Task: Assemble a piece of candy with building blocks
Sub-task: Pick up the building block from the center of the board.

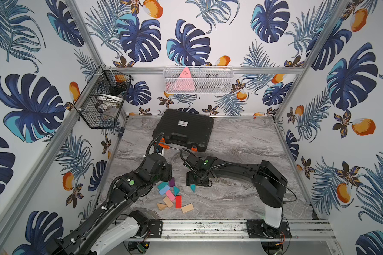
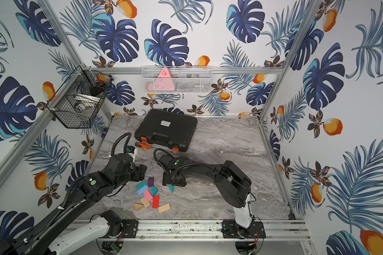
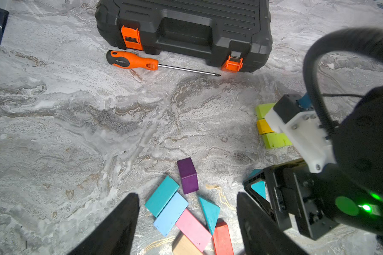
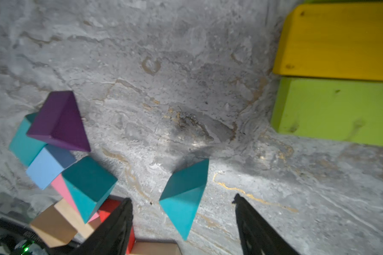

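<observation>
Left wrist view: the left gripper stood released, jaws wide apart with nothing between them, by the loose pile of building blocks on the marble table. The red brick and a plain wood brick were cut off by the frame edge. A row of green and yellow bricks lay well apart from the pile. It was largely hidden behind the right arm, so the number of bricks in it could not be told. In both top views the same arm covered that row completely.

In the right wrist view the right gripper was also released. Its jaws stood either side of a lone teal wedge lying on the table and touched neither face. The yellow brick and green brick ran out of frame. In the left wrist view the black tool case was cropped at the frame edge, with the screwdriver just beside it.
</observation>
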`<state>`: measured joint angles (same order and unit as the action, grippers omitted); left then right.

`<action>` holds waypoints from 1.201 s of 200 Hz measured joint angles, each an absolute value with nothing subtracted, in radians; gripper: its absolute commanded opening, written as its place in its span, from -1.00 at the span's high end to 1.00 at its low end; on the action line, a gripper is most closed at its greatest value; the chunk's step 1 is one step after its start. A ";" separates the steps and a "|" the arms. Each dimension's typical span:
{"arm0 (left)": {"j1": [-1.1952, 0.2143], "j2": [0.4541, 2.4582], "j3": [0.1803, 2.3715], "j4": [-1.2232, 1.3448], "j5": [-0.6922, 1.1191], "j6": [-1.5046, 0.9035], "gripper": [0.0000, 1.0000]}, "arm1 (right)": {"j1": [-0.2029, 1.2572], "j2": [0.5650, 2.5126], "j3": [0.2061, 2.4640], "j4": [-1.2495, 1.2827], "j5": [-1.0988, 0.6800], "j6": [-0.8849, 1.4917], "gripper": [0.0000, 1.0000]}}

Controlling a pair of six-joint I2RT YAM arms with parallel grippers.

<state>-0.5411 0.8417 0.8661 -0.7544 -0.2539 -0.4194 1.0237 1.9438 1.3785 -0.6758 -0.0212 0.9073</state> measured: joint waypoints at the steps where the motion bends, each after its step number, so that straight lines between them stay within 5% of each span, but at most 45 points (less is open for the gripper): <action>1: -0.541 0.841 0.866 -0.754 -0.253 -0.419 -0.49 | 1.024 1.945 1.379 -0.677 -0.021 0.908 -0.44; 81: -0.541 0.838 0.862 -0.751 -0.218 -0.413 -0.49 | 1.060 2.001 1.431 -0.730 0.006 0.940 0.00; 166: -0.541 0.836 0.861 -0.748 -0.208 -0.397 -0.49 | 1.064 2.014 1.454 -0.746 0.021 0.954 -0.07; 240: -0.541 0.833 0.860 -0.748 -0.204 -0.395 -0.49 | 1.064 2.017 1.448 -0.734 0.033 1.010 0.23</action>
<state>-0.5407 0.8330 0.8597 -0.7483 -0.2043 -0.3946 1.0641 2.0167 1.4475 -0.7338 0.0326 1.0100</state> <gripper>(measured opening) 0.746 0.401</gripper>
